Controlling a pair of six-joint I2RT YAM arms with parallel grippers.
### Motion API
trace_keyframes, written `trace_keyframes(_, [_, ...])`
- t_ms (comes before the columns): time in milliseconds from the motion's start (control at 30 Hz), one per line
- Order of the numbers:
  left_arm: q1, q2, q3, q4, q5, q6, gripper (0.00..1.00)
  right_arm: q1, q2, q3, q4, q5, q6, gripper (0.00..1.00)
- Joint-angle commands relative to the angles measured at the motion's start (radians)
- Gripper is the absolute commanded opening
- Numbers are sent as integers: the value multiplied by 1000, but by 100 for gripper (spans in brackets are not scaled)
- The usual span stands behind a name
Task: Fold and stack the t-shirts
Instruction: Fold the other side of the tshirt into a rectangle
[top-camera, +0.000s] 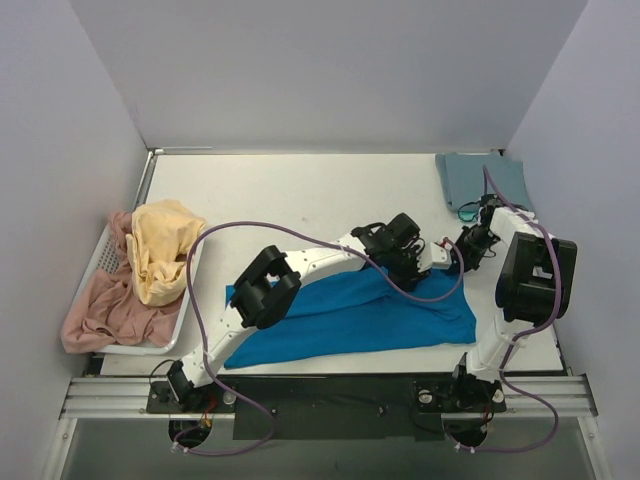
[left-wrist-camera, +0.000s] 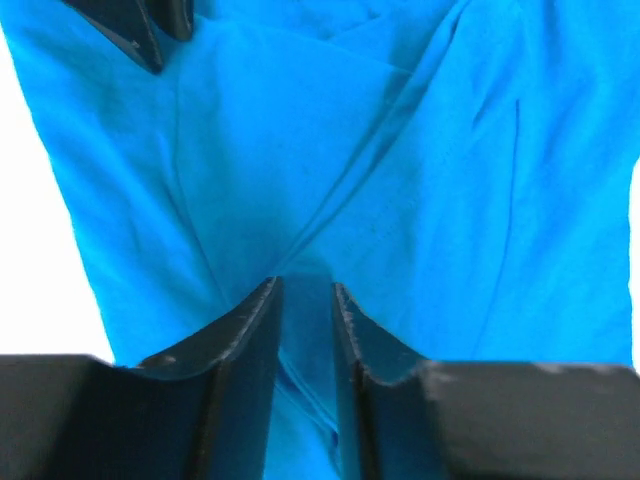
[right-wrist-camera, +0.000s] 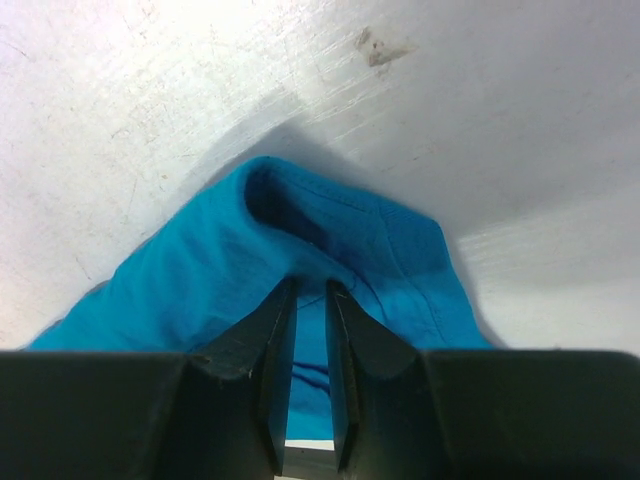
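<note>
While left claw (left-wrist-camera: 305, 287) closes on blue t-shirt (top-camera: 345, 318), right claw (right-wrist-camera: 311, 287) is over it, part open.

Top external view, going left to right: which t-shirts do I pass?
In order: dusty pink t-shirt → pale yellow t-shirt → bright blue t-shirt → dull teal t-shirt.

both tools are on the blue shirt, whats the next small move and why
Probably close the left tool's fingers on the cloth, then the right tool's: the left tool and right tool are each still part open at the blue shirt, which lies long across the table.
</note>
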Motion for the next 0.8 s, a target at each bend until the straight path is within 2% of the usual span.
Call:
trace_keyframes(0, [-8, 14, 89, -12, 26, 1, 31, -2, 21, -3, -14, 4, 0, 14])
trace_keyframes(33, [-8, 15, 87, -24, 53, 3, 28, -3, 30, -3, -14, 5, 5, 14])
trace_keyframes(133, [-9, 14, 89, -65, 100, 17, 28, -11, 41, -8, -11, 9, 9, 13])
trace_keyframes(200, [-11, 15, 87, -70, 80, 23, 35, -15, 44, -9, -13, 10, 9, 13])
trace_keyframes(233, [-11, 15, 87, -72, 66, 27, 42, -17, 41, -9, -11, 9, 8, 13])
trace_keyframes(367, [-11, 20, 89, -63, -23, 43, 52, -17, 29, -14, -7, 7, 5, 13])
trace_keyframes(567, [-22, 37, 92, -10, -147, 17, 54, -17, 12, -26, 1, 5, 5, 11])
trace_keyframes(633, [-25, 34, 92, -19, -121, 17, 49, -16, 12, -34, 4, 5, 5, 10])
trace_keyframes(767, [-25, 24, 81, -75, 4, 12, 25, -19, 19, -35, 6, 25, 3, 9])
